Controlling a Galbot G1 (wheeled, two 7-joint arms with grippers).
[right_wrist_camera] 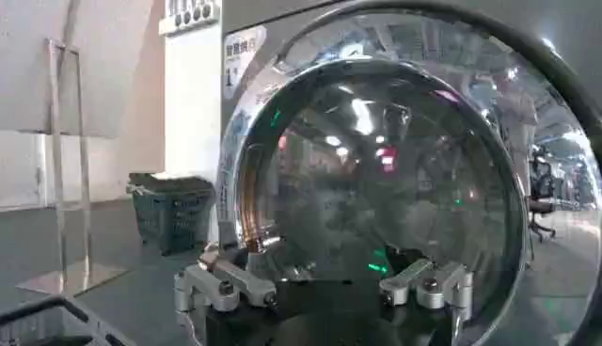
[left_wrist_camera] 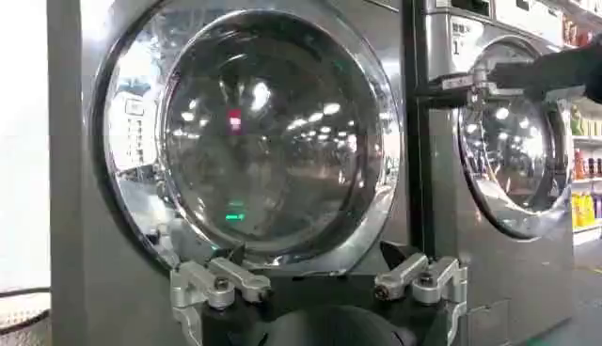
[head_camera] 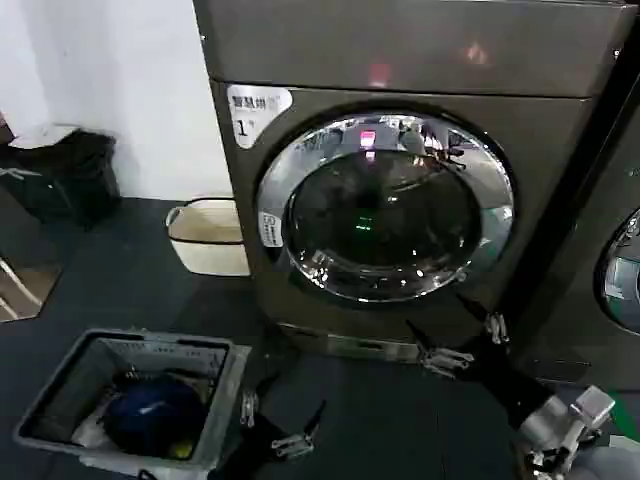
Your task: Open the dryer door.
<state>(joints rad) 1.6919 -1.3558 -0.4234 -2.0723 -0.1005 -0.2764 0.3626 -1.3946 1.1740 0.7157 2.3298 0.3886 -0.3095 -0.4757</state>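
The dryer (head_camera: pixel 400 60) is a dark bronze-grey machine with a white "1" sticker at its upper left. The dryer door (head_camera: pixel 385 205), a chrome ring around dark glass, lies flat against the front. My right gripper (head_camera: pixel 440 318) is open, just in front of the door's lower right rim. In the right wrist view the right gripper (right_wrist_camera: pixel 315 254) faces the door glass (right_wrist_camera: pixel 376 179) from close by, nothing between its fingers. My left gripper (head_camera: pixel 296 392) hangs open, low over the floor left of the door. From the left gripper (left_wrist_camera: pixel 315 259) the door (left_wrist_camera: pixel 273 132) is farther off.
A grey laundry basket (head_camera: pixel 225 385) with blue cloth stands on the floor at the front left. A white basket (head_camera: pixel 205 240) sits beside the dryer's left side. A neighbouring machine (head_camera: pixel 620 270) stands at the right. A black bin (head_camera: pixel 70 170) is at the far left.
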